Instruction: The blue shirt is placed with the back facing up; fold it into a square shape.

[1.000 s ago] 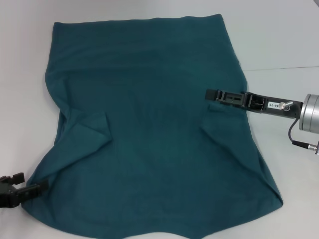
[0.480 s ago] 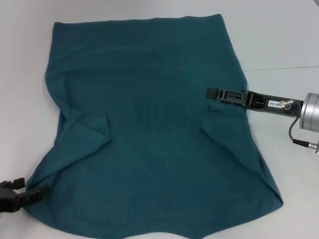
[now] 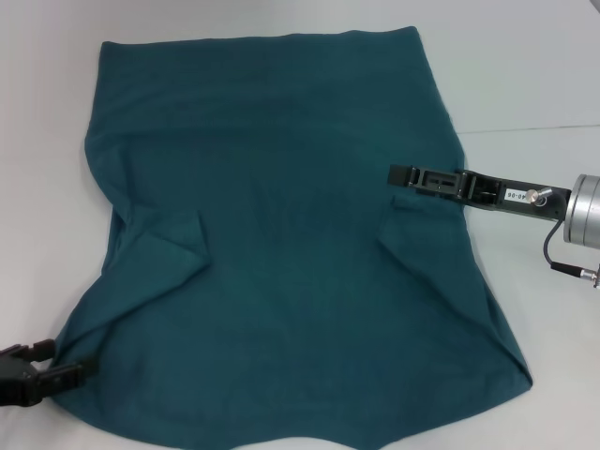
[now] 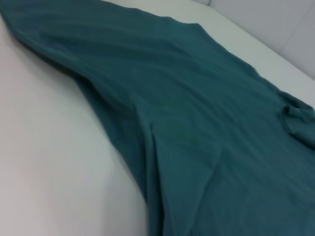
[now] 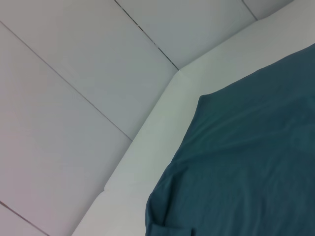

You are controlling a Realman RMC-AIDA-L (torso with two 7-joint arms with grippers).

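The blue shirt (image 3: 281, 234) lies spread on the white table, plain back up, with both sleeves folded inward as small flaps. My left gripper (image 3: 58, 361) is at the shirt's near-left corner, open, and one finger (image 3: 67, 375) touches the cloth's edge. My right gripper (image 3: 397, 176) reaches in over the shirt's right side, just above the folded right sleeve flap (image 3: 405, 202). The left wrist view shows the shirt (image 4: 197, 123) stretching away in wrinkles. In the right wrist view the shirt (image 5: 246, 162) lies below, with its far corner short of the table edge.
The bare white table (image 3: 525, 75) surrounds the shirt on the left, the far side and the right. A seam (image 3: 525, 127) crosses the table on the right. Panelled grey walls (image 5: 74, 98) stand beyond the table's far edge.
My left gripper has slid toward the table's near edge along the shirt's near-left corner. The right gripper has barely shifted, and the shirt lies the same.
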